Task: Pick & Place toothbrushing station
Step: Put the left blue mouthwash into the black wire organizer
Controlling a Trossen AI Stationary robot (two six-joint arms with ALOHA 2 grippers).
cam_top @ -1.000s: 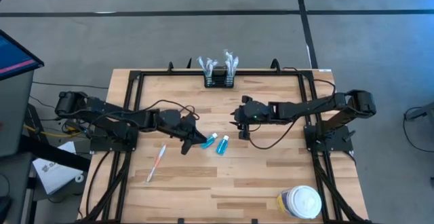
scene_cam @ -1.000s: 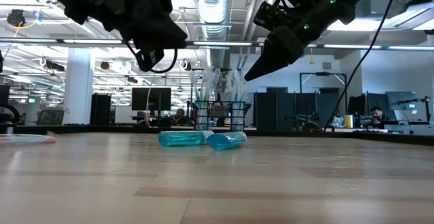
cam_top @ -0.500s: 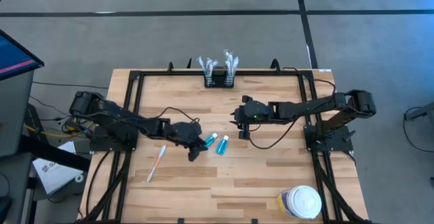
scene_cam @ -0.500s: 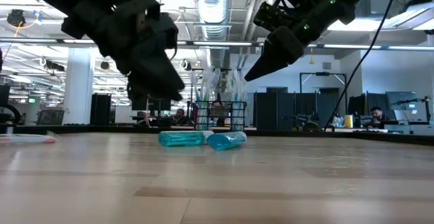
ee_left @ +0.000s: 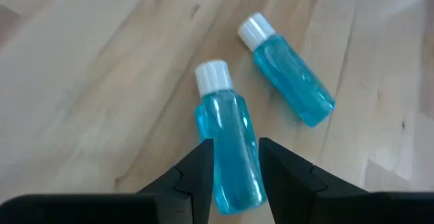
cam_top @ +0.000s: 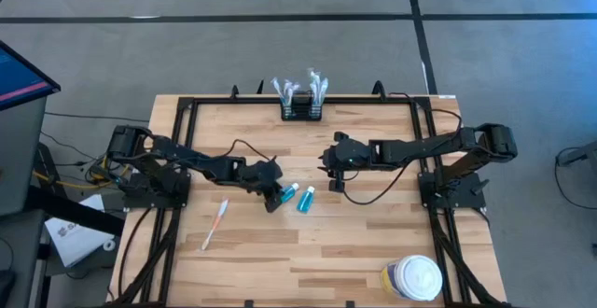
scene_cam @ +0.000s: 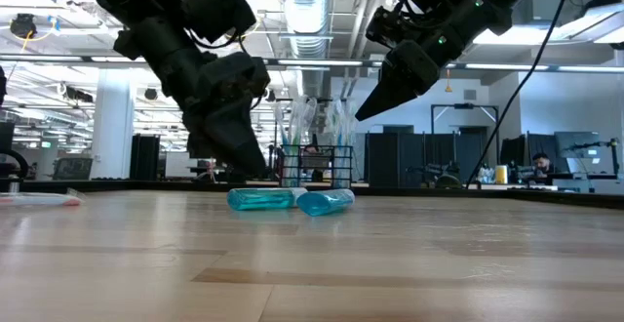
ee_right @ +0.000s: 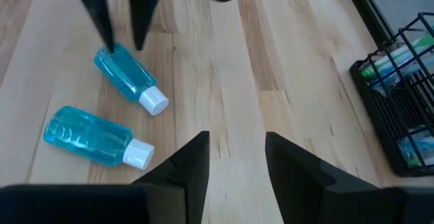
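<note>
at the table's 5 o'clock corner a white-lidded jar [cam_top: 413, 277] is sitting untouched. at centre the left gripper [ee_left: 235, 157] is straddling one blue bottle [ee_left: 229, 153], fingers spread and not yet clenching; the right gripper [cam_top: 331, 179] is hovering released at 3 o'clock of the second bottle [cam_top: 305, 200]. at 12 o'clock the black caddy [cam_top: 302, 110] is waiting; both bottles look unplaced.

Left claw [cam_top: 274, 197] down at one blue bottle [cam_top: 286, 193]; second blue bottle [cam_top: 305, 199] just beyond. Right claw [cam_top: 330, 175] hovering near. Toothbrush [cam_top: 215, 224] left of left claw. Black caddy [cam_top: 300, 110] farther off.
</note>
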